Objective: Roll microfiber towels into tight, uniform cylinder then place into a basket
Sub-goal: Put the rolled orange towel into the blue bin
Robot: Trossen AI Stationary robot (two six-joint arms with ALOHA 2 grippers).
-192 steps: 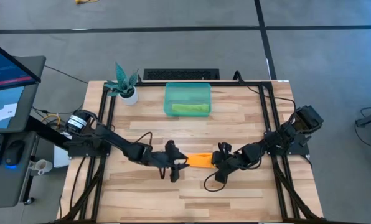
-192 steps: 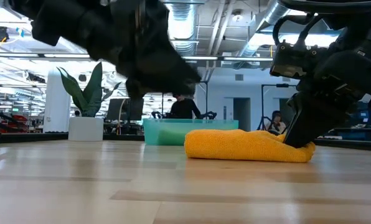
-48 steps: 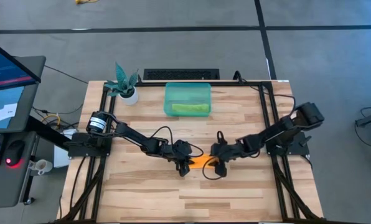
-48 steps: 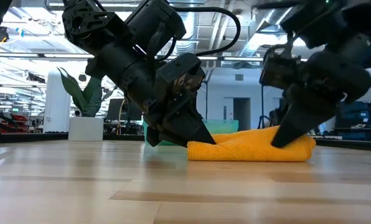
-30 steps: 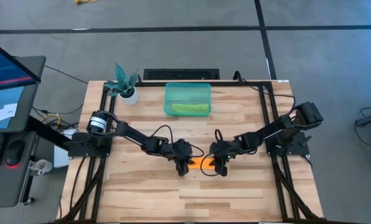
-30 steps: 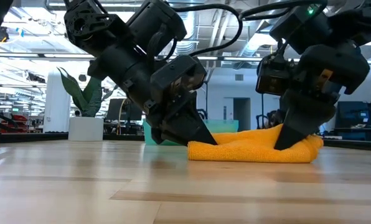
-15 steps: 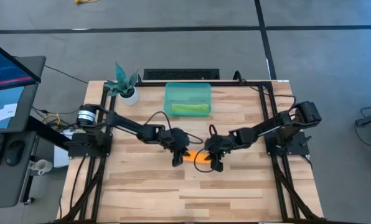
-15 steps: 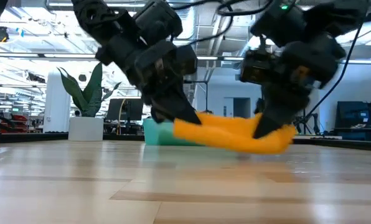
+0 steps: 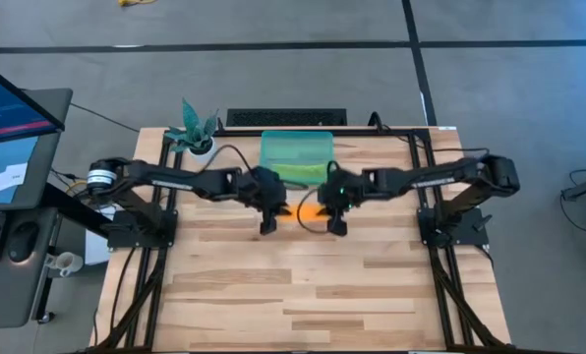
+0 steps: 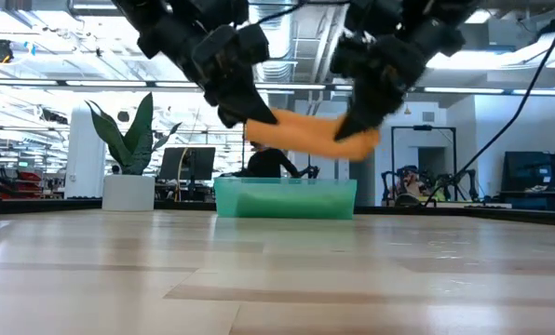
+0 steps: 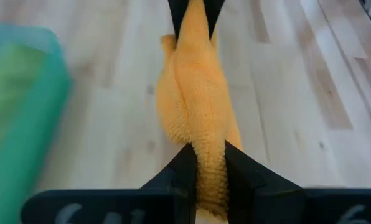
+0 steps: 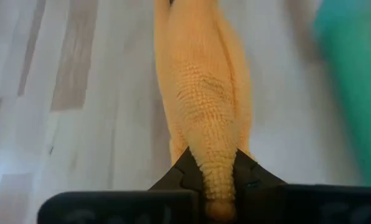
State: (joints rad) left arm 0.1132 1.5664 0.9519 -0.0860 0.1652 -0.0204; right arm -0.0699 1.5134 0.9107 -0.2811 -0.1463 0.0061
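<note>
Rolled bright orange microfiber towel (image 10: 310, 131) held clear of the wooden worktop (image 9: 303, 265), apparently just short of the translucent teal plastic basket (image 10: 285, 198), left gripper (image 11: 205, 163) and right gripper (image 12: 209, 167) fingers pinching opposite ends.

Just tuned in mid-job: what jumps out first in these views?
The rolled orange towel hangs in the air between the two arms, the left gripper shut on one end and the right gripper shut on the other. It sits just short of the teal basket, where a green towel already lies.
</note>
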